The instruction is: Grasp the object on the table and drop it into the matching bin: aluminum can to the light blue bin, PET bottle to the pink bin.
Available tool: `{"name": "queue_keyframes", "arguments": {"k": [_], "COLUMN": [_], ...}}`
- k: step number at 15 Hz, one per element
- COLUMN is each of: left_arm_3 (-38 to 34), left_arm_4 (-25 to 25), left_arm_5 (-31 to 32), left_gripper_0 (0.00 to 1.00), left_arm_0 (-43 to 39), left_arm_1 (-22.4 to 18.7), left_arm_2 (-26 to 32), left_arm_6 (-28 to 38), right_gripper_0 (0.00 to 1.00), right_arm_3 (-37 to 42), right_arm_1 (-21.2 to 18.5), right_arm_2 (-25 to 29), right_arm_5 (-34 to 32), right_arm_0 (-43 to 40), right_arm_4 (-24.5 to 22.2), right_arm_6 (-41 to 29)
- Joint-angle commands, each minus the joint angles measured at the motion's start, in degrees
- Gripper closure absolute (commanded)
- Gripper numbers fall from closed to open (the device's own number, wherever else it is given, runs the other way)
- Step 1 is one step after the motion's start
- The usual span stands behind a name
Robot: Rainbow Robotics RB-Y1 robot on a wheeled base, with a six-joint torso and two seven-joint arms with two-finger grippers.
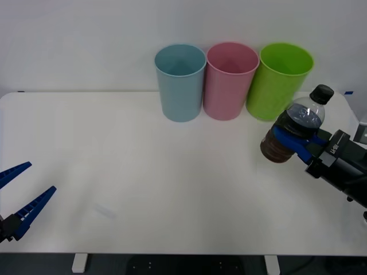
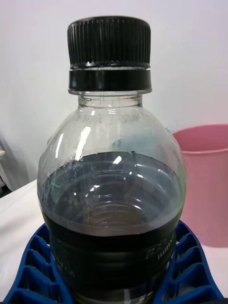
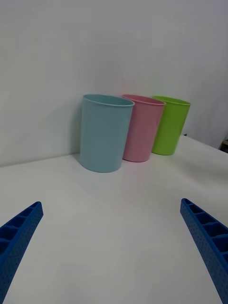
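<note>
Right hand (image 1: 293, 139) grips the PET bottle (image 1: 298, 123) around its middle, with blue ribbed fingers (image 2: 190, 266) wrapped on both sides of it. It holds the bottle up off the tabletop (image 1: 172, 183), on the right side, just in front of the lime green bin (image 1: 279, 80). The bottle is small and see-through, with a round fat body and a short neck. Dark brown drink fills the lower part, and the top part is clear and looks a bit wet inside. A black screw cap (image 2: 109, 45) with tiny ridges sits on top, with a black ring under it. In the front view the bottle leans, with its cap pointing up and to the right. Three tall bins stand in a row at the back of the tabletop, touching or nearly touching: the light blue bin (image 1: 180, 83) on the left, the pink bin (image 1: 230, 80) in the middle, and the lime green one on the right. Seen from the right wrist, the pink bin stands behind the bottle. The left hand (image 1: 20, 195) is raised over the near left edge of the tabletop, with its blue fingers spread wide apart and holding nothing.
</note>
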State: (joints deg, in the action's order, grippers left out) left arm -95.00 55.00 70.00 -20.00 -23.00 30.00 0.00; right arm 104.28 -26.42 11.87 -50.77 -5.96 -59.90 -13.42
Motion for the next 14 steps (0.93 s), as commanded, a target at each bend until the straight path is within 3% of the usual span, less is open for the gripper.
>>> {"name": "queue_keyframes", "arguments": {"k": [1, 5, 8, 14], "left_arm_3": [0.0, 0.0, 0.0, 0.0], "left_arm_4": [0.0, 0.0, 0.0, 0.0], "left_arm_5": [0.0, 0.0, 0.0, 0.0], "left_gripper_0": [0.00, 0.00, 0.00, 0.00], "left_arm_0": [0.0, 0.0, 0.0, 0.0], "left_arm_1": [0.0, 0.0, 0.0, 0.0], "left_arm_2": [0.0, 0.0, 0.0, 0.0], "left_arm_6": [0.0, 0.0, 0.0, 0.0], "right_gripper_0": [1.00, 1.00, 1.00, 1.00], "right_arm_3": [3.7, 4.4, 4.1, -5.6], "right_arm_1": [-3.1, -5.1, -5.7, -7.5], "right_arm_2": [-4.0, -7.3, -7.6, -10.7], "right_arm_5": [9.6, 16.3, 18.1, 18.2], "right_arm_0": [0.9, 5.5, 9.4, 22.0], "right_arm_4": [0.6, 0.9, -1.7, -2.5], "right_arm_6": [-1.3, -4.9, -6.5, -6.4]}}
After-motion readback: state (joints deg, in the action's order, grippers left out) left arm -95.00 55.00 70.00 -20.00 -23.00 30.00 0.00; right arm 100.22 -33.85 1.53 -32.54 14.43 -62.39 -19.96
